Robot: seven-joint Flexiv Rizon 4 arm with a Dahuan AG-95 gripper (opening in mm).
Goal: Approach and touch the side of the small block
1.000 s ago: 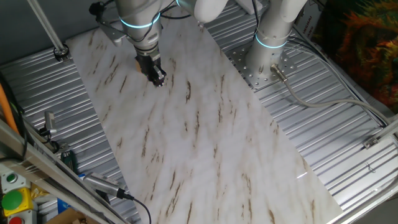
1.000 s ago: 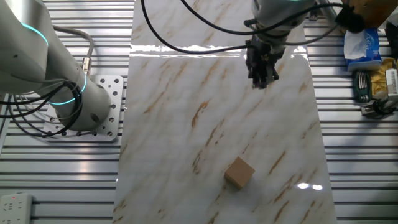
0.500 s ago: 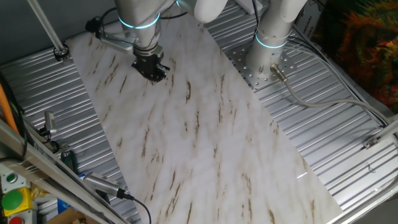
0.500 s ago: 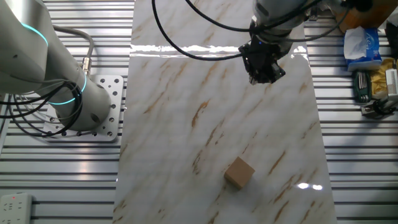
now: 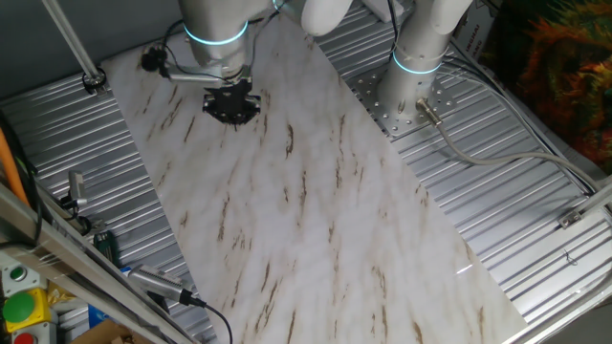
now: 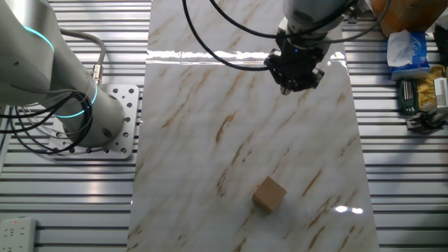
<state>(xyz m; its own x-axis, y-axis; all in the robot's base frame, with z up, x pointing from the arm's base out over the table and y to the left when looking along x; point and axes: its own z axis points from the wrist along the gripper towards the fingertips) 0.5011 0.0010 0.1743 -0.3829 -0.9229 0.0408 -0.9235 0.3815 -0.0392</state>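
Note:
The small block (image 6: pixel 269 194) is a plain tan wooden cube lying on the marble-patterned board (image 6: pixel 210 105), near its lower end in the other fixed view. I cannot make it out in the one fixed view. My gripper (image 6: pixel 294 87) hangs over the far upper right part of the board, well away from the block and not touching it. It also shows at the upper left of the board in the one fixed view (image 5: pixel 232 115). Its dark fingers look closed together with nothing between them.
The arm's base (image 6: pixel 84 105) stands on a bolted plate left of the board, with a black cable looping above. Tools and a tissue pack (image 6: pixel 409 49) lie at the right edge. Ribbed metal table surface (image 5: pixel 516 220) surrounds the board.
The gripper has turned about its wrist. The block has not moved.

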